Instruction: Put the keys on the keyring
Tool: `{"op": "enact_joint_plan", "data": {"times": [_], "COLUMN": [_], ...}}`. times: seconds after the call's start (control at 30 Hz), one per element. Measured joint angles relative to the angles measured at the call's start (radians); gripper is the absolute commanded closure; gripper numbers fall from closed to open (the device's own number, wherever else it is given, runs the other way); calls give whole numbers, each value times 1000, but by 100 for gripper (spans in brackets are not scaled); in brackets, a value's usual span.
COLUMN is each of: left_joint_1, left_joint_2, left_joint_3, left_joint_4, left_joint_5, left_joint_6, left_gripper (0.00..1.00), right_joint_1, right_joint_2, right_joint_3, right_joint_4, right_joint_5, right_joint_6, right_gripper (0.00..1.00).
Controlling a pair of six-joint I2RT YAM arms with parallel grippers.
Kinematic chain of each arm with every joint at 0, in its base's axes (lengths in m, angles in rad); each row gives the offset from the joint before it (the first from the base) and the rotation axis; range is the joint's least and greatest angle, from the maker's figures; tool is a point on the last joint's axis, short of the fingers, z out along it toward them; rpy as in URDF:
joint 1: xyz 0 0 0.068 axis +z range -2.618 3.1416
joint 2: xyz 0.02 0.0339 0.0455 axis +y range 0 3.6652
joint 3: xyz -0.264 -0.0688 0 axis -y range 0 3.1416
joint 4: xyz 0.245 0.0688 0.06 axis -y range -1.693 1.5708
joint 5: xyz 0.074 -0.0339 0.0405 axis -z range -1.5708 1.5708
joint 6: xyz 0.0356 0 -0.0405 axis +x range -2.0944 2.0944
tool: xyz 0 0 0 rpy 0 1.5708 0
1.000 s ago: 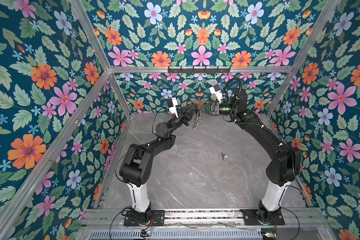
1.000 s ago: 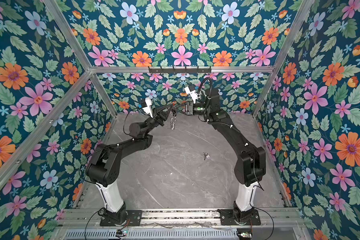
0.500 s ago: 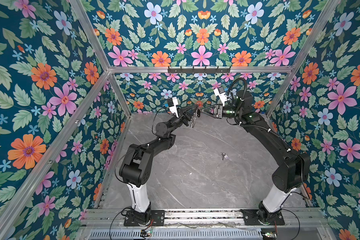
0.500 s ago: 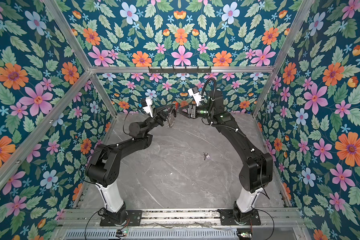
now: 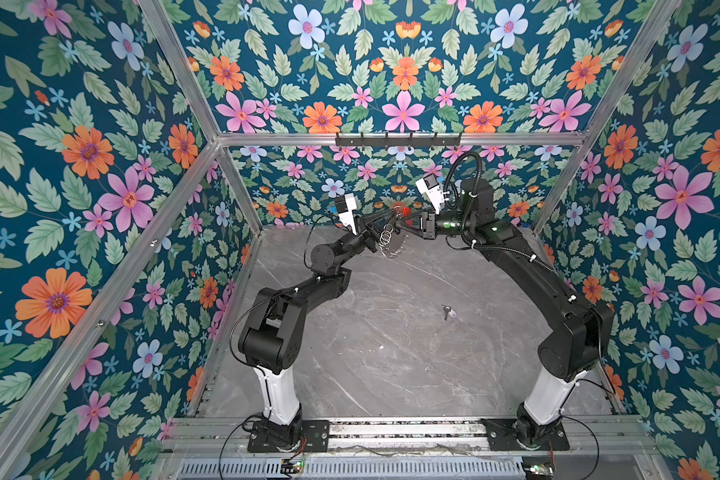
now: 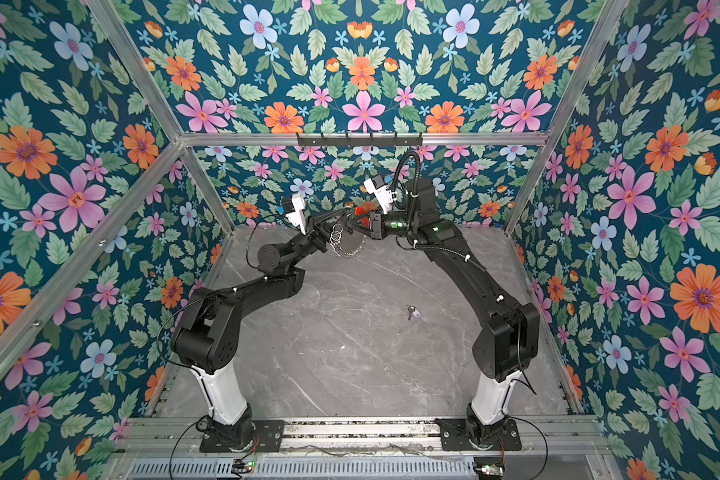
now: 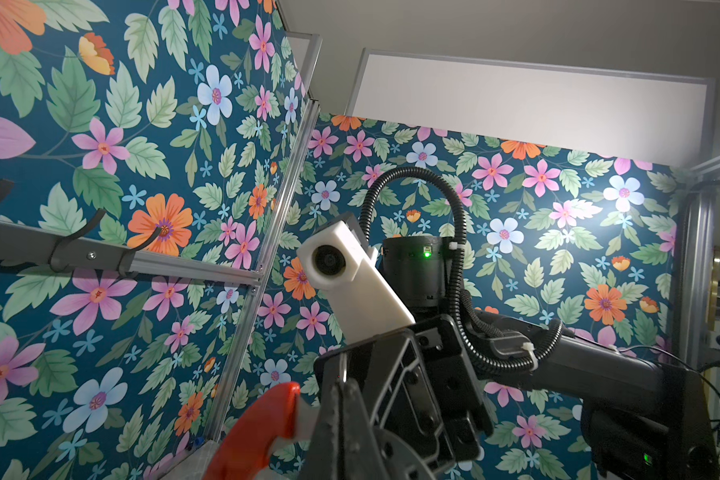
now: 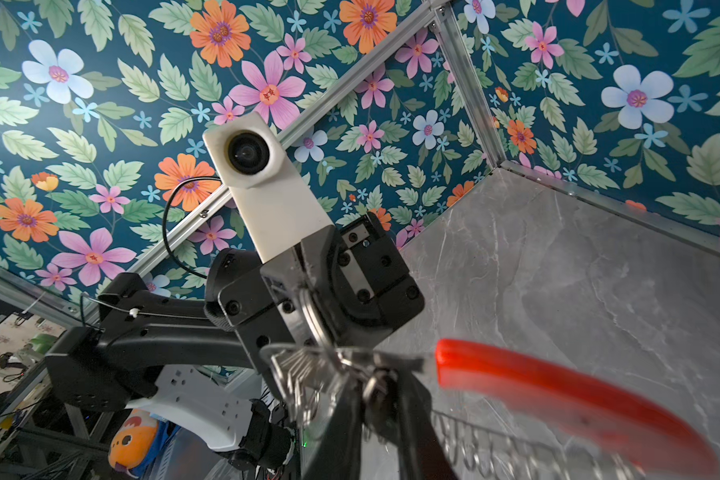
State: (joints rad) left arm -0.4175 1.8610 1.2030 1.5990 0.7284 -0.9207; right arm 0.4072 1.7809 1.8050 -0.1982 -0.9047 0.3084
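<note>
Small silver key with dark head and pale lavender tag lies on the grey marbled surface, unmoved. Well beyond the key, held aloft: large wire keyring with red plastic section. Left pincer stays clamped on it. Right pincer, drawn back half a second ago, is now closing on its wire.

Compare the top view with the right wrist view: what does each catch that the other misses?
Only the top view: the key lying loose on the table, apart from both arms, plus both arm bases.
Only the right wrist: close detail of the small silver rings bunched on the wire by the left gripper, and the left wrist camera lens.
Both: the keyring with its red section, held off the table between the left gripper and the right gripper.
</note>
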Motion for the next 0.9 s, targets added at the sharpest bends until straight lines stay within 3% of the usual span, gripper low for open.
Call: {"op": "enact_joint_plan", "data": {"times": [0.23,0.57,0.6,0.7,0.73,0.9], "left_joint_1": [2,5,6,6,8,12], "left_joint_2": [0,0,0,0,0,-3], "left_joint_3": [-3,-6,-6,-6,-6,-27], "left_joint_4": [0,-15,-17,-19,-16,2], "left_joint_5": [7,32,33,29,28,28], "left_joint_6": [0,0,0,0,-1,3], "left_gripper": [100,100,100,100,100,100], "right_joint_1": [-1,-18,-18,-18,-20,-41], "right_joint_2": [-50,-76,-76,-76,-76,-83], "right_joint_3": [-22,-56,-56,-56,-56,-74], "right_joint_4": [-74,-89,-89,-91,-99,-111], "right_joint_5": [57,77,77,82,96,123], "right_joint_6": [-74,-109,-109,-109,-109,-108], "right_gripper": [98,99,95,67,61,55]}}
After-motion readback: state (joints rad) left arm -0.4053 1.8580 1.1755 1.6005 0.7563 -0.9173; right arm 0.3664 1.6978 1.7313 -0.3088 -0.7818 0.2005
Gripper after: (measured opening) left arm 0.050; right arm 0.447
